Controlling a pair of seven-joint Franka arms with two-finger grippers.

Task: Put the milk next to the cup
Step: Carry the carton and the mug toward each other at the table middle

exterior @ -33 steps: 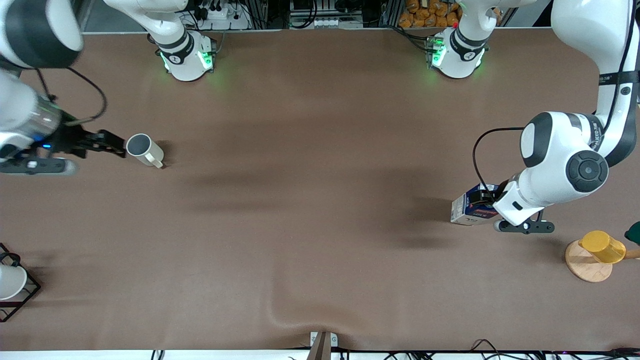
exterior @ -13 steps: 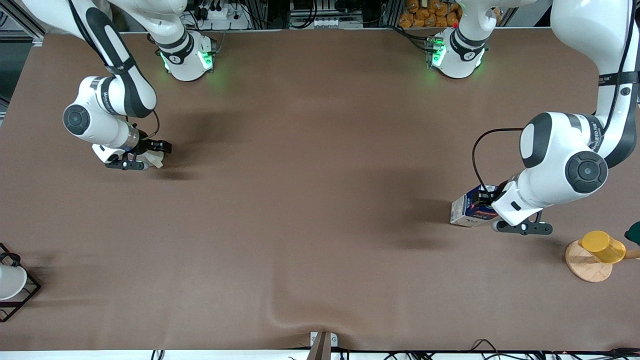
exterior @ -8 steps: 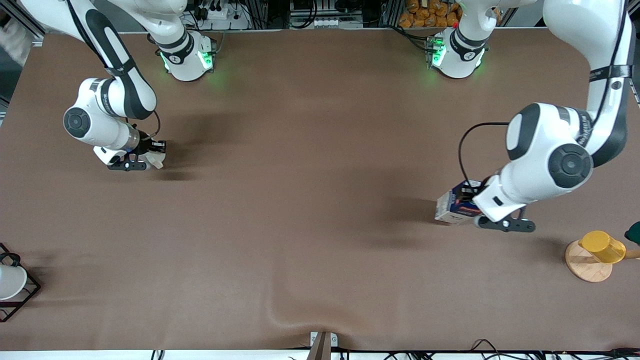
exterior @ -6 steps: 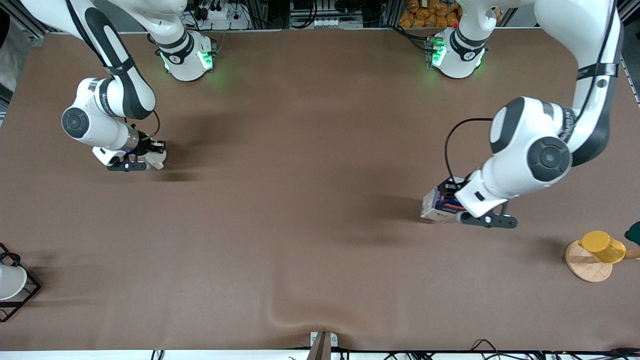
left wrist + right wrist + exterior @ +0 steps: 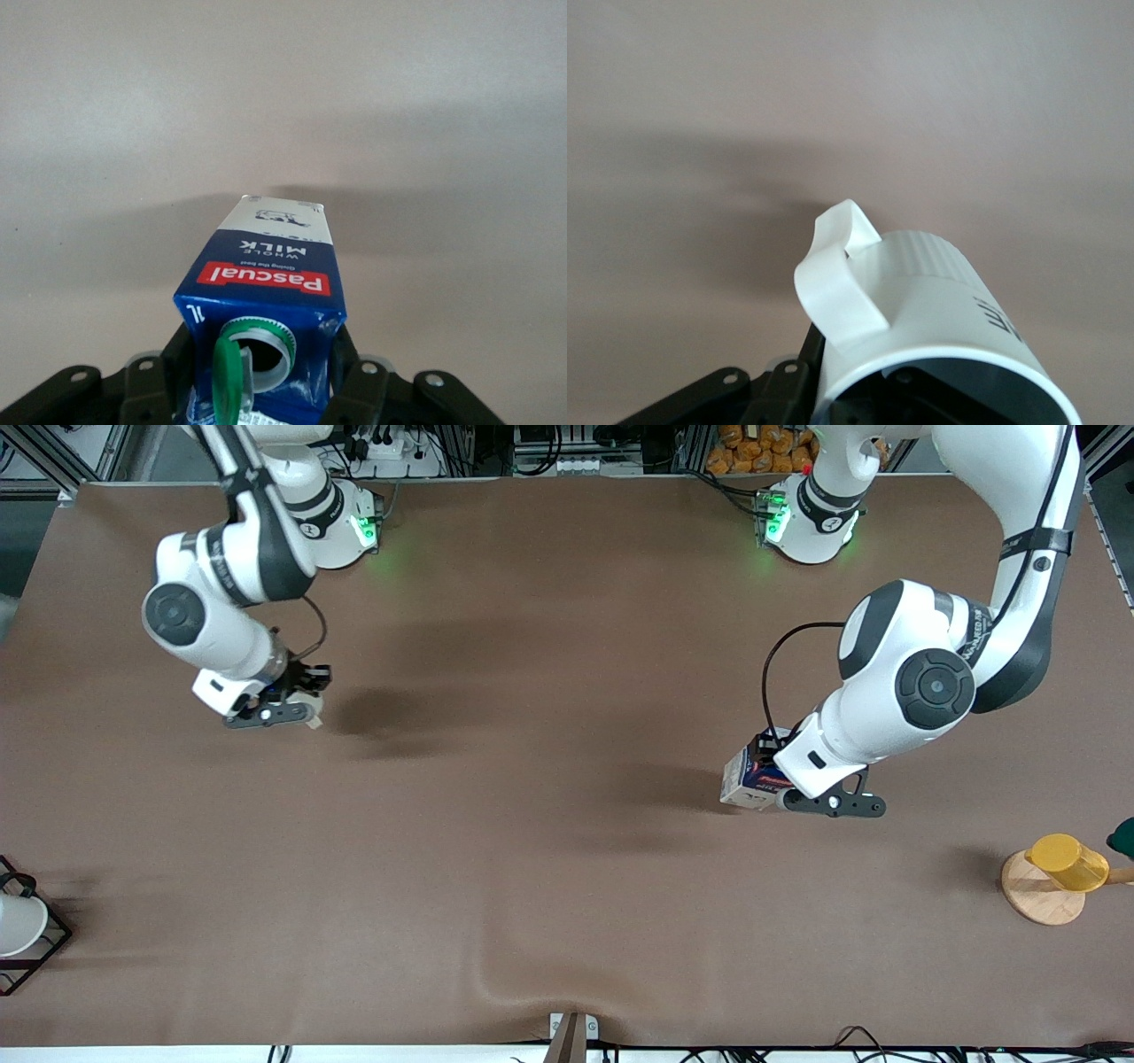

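The milk [image 5: 747, 779] is a dark blue carton with a red band. My left gripper [image 5: 772, 765] is shut on its top and holds it just above the brown cloth, toward the left arm's end. In the left wrist view the milk [image 5: 266, 270] hangs between the black fingers [image 5: 365, 385] of the left gripper [image 5: 261, 376], and its green cap [image 5: 225, 379] is flipped open. My right gripper [image 5: 299, 691] is shut on the cream-white cup [image 5: 312, 714], which is mostly hidden under it. In the right wrist view the cup [image 5: 930, 297] fills the right gripper [image 5: 895, 394], handle outward.
A yellow cup [image 5: 1069, 862] lies on a wooden disc [image 5: 1038, 899] at the left arm's end, with a dark green object [image 5: 1123, 838] at the edge. A white cup [image 5: 18, 926] sits in a black wire rack [image 5: 49, 943] at the right arm's end. The cloth has a wrinkle [image 5: 505, 985] near the front edge.
My right gripper came down on the cup, closed on it and carried it toward the table's middle. My left gripper moved the milk toward the middle as well.
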